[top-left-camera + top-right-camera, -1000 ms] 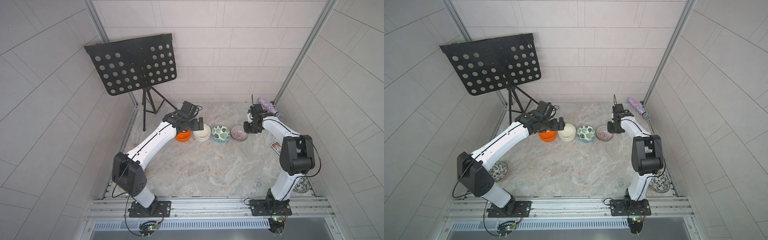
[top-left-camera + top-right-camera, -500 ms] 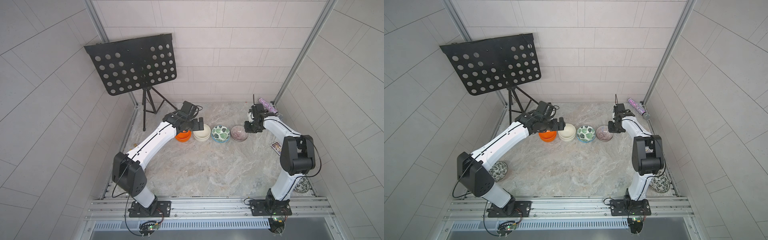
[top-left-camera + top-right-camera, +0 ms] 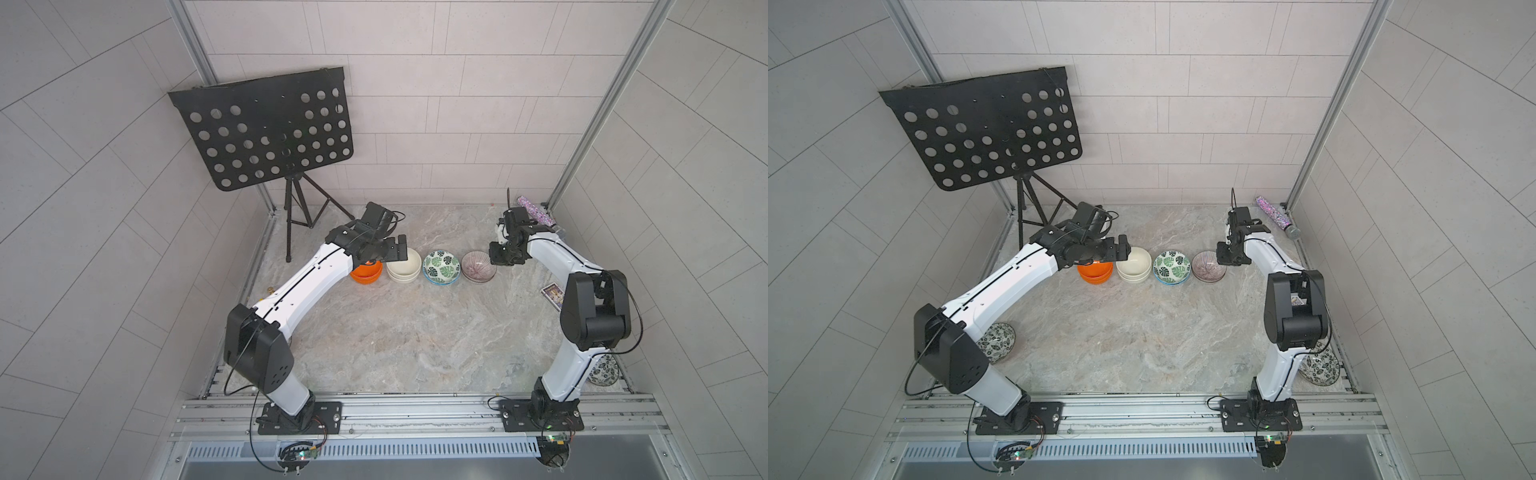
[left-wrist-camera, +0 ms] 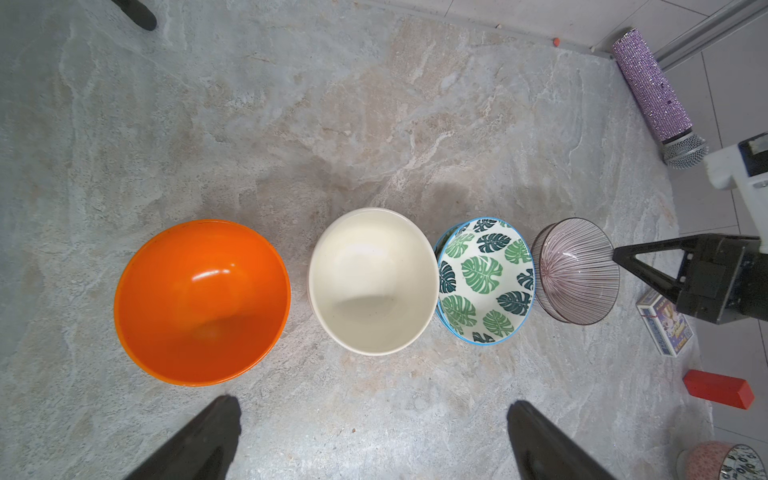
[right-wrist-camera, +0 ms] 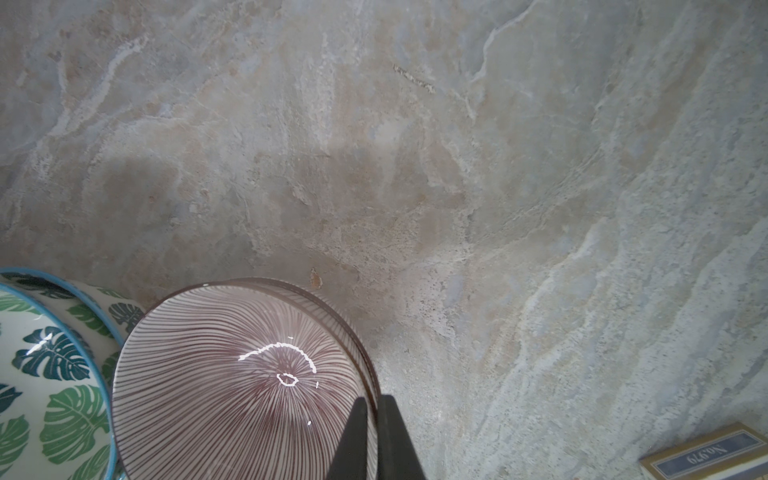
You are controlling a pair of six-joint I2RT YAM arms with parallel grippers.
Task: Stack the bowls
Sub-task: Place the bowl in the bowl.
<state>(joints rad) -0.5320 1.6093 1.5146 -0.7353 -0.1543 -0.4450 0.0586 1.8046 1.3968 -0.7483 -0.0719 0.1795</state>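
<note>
Marble tabletop [image 3: 395, 340], tiled walls on three sides. Black perforated music stand [image 3: 266, 129] in the far left corner. Left arm [image 3: 307, 282] reaches to the left end of the bowl row and right arm [image 3: 557, 253] to its right end.

Four bowl stacks stand in a straight row near the back, each two deep: orange stack [image 3: 365, 274], cream stack [image 3: 403, 270], green-leaf stack [image 3: 441, 268], purple striped stack [image 3: 478, 266]. Cream and green-leaf touch, green-leaf and purple sit just beside each other, and orange stands slightly apart from cream.

Left gripper [image 4: 372, 403] is spread wide and empty, hovering above the orange/cream end of the row. Right gripper [image 5: 373, 399] is pinched narrow on the rim of the top bowl in the purple striped stack, one finger inside and one outside. The lower bowl's rim shows just under it.

The two dark leaf bowls are unstacked and well apart: dark leaf bowl near left base [image 3: 996, 343], dark leaf bowl near right base [image 3: 1320, 370].

Glittery purple microphone [image 4: 650, 87] lies in the far right corner. Card box [image 4: 665, 324] lies flat beside the right gripper, with a red block [image 4: 718, 388] near it.
</note>
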